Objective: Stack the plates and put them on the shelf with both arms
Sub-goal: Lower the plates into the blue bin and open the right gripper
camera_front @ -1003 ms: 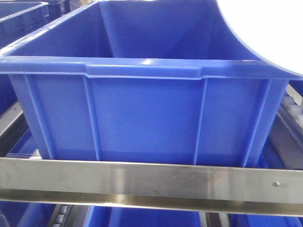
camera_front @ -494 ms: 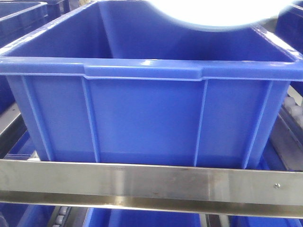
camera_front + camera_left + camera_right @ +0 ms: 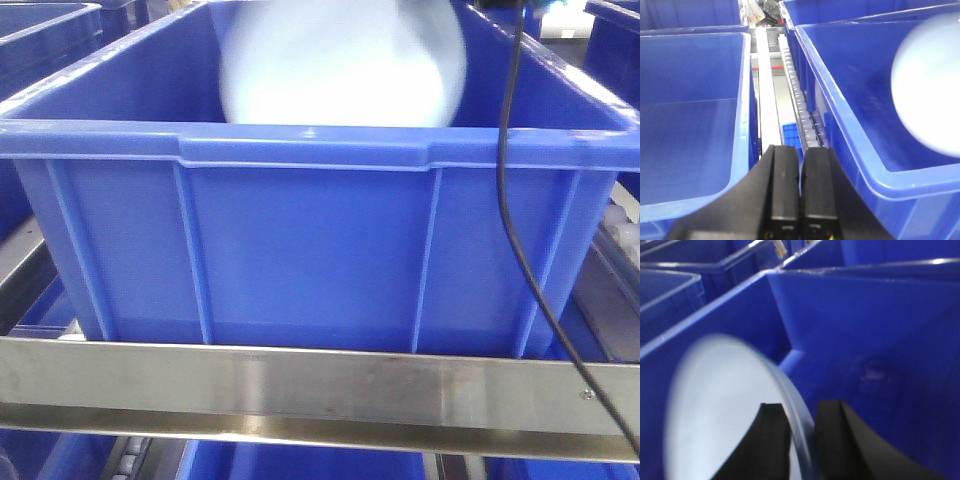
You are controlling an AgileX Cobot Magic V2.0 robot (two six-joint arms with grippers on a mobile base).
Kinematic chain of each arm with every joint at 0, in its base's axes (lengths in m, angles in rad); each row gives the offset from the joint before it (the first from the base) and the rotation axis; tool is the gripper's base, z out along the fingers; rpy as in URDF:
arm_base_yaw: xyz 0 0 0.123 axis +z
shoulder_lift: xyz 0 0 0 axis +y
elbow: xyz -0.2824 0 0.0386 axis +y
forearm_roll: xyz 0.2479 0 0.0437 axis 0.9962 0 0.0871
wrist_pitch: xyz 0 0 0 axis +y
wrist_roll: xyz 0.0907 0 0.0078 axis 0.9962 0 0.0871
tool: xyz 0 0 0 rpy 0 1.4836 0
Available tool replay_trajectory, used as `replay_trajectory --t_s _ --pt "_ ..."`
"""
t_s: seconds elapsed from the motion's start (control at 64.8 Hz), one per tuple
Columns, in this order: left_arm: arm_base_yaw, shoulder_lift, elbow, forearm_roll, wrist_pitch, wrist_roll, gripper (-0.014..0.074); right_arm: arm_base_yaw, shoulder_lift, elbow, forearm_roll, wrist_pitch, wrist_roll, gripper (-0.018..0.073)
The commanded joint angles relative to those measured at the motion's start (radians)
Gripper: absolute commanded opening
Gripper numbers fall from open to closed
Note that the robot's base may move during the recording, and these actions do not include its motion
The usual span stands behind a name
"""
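A white plate (image 3: 340, 65) hangs blurred inside the top of the big blue crate (image 3: 300, 240). The blur hides whether it is one plate or a stack. My right gripper (image 3: 801, 410) is shut on its rim, one finger on the white face (image 3: 725, 410) and one behind, with the plate held on edge above the crate floor. The left wrist view shows the same plate (image 3: 930, 85) at the right, inside that crate. My left gripper (image 3: 800, 150) is shut on nothing, over the gap between two crates. The shelf's steel front rail (image 3: 300, 385) runs below the crate.
A black cable (image 3: 510, 200) drops across the crate's right front. A second blue crate (image 3: 690, 125) stands left of the gap, with a roller track (image 3: 800, 95) and white strip between the two. More blue crates sit behind and on the level below.
The white plate swept from the upper right corner leftward and down into the crate. The black cable came into view at the right.
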State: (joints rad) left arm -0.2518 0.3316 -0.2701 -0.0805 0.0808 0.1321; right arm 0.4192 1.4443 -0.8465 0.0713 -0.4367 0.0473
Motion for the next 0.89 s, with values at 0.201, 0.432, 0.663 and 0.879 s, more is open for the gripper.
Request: replay_trajectory --t_s 0.201,0.432,0.663,0.879 --pt "-0.001 0.006 -0.03 -0.002 -0.081 -0.007 0.0082 -0.006 -0.116 0.04 -0.001 -0.104 -0.047 0.0216" --pt "-0.001 0.006 -0.03 -0.002 -0.081 -0.007 0.0082 -0.056 -0.347 0.254 -0.001 -0.08 -0.063 0.0047" --pt "-0.001 0.006 -0.03 -0.002 -0.081 -0.007 0.0082 -0.097 -0.605 0.403 -0.001 0.073 -0.066 0.0048" --pt "-0.001 0.006 -0.03 -0.002 -0.081 -0.007 0.0082 -0.101 -0.827 0.463 -0.001 0.254 -0.066 0.0048"
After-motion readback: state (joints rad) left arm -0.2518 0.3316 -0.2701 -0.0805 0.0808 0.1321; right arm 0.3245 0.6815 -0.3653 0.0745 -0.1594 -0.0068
